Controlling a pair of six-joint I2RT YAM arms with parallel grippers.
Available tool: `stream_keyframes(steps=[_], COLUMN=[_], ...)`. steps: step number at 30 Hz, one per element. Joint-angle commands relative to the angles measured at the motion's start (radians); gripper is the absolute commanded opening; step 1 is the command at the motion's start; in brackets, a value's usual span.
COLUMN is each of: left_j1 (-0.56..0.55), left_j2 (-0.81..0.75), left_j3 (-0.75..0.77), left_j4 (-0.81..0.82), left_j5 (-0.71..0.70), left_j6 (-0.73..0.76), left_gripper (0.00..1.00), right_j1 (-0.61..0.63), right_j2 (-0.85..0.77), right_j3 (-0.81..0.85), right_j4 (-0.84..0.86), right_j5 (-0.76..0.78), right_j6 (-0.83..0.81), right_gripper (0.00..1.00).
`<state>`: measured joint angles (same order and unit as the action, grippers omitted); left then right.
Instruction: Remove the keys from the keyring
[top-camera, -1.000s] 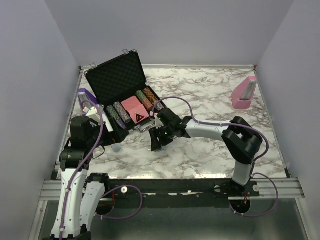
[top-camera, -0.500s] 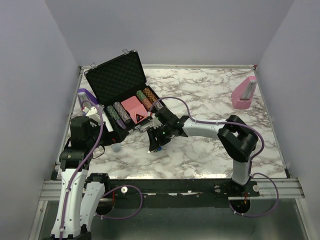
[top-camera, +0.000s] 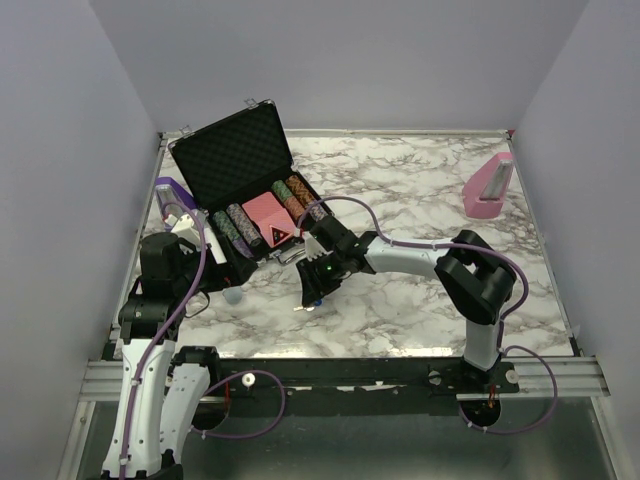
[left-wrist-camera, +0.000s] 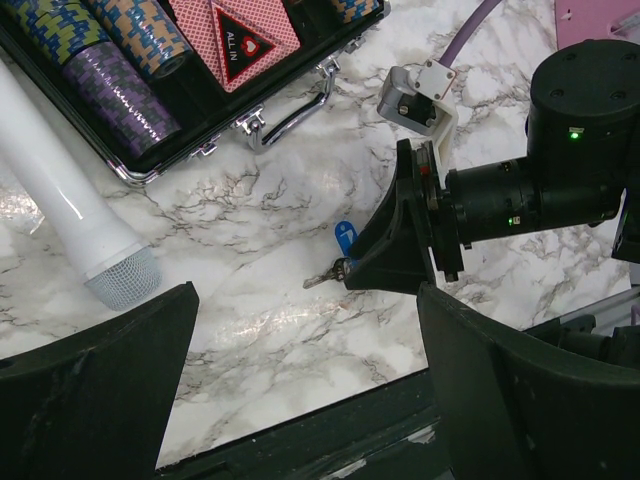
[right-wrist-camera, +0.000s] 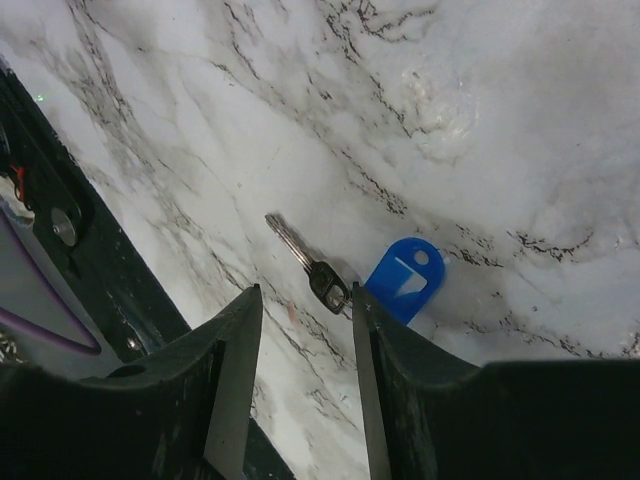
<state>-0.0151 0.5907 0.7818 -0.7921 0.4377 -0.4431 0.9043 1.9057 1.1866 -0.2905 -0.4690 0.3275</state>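
In case (left-wrist-camera: 128, 172): card (left-wrist-camera: 235, 35) reads "ALL IN"; right gripper (right-wrist-camera: 305, 300) spread at key (right-wrist-camera: 298, 248); left gripper (left-wrist-camera: 305, 295) spread.

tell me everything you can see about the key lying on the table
The key is small, with a thin silver blade and a dark head, and looks like metal. It lies flat on the marble table. Its blade points away from the blue tag, and a thin ring joins its head to that tag, so it is not yet off. The right claw is open at its head, a finger on each side. Whether either finger touches it cannot be told.
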Motion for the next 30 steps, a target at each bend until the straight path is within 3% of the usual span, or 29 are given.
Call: stream_keyframes(steps=[1,12,13,15,18,26,30], left_j1=[0.001,0.003,0.001,0.001,0.001,0.001,0.001], left_j2=[-0.012,-0.015,-0.014,-0.015,-0.012,-0.009,-0.011], left_j3=[-0.01,-0.01,-0.01,-0.01,-0.01,-0.01,-0.01], left_j4=[0.014,0.016,0.014,0.014,0.014,0.014,0.014], left_j5=[-0.019,-0.024,-0.022,-0.022,-0.022,-0.022,-0.027], left_j6=[-0.009,-0.009,-0.009,-0.009,-0.009,-0.009,-0.011], left_gripper=[0.99,0.99,0.99,0.99,0.99,0.99,0.99], right_j1=[0.004,0.004,0.004,0.004,0.004,0.004,0.004], right_j2=[0.015,0.033,0.033,0.03,0.029,0.02,0.02], right_j3=[0.018,0.025,0.03,0.039,0.065,0.134,0.148], right_j4=[-0.042,-0.044,-0.047,-0.052,-0.062,-0.114,-0.134], right_j5=[-0.056,-0.14,-0.134,-0.106,-0.088,-0.088,0.002], right_j6=[-0.039,-0.061,-0.062,-0.073,-0.096,-0.159,-0.098], right_gripper=[0.47,0.41,0.46,0.66,0.79,0.79,0.79])
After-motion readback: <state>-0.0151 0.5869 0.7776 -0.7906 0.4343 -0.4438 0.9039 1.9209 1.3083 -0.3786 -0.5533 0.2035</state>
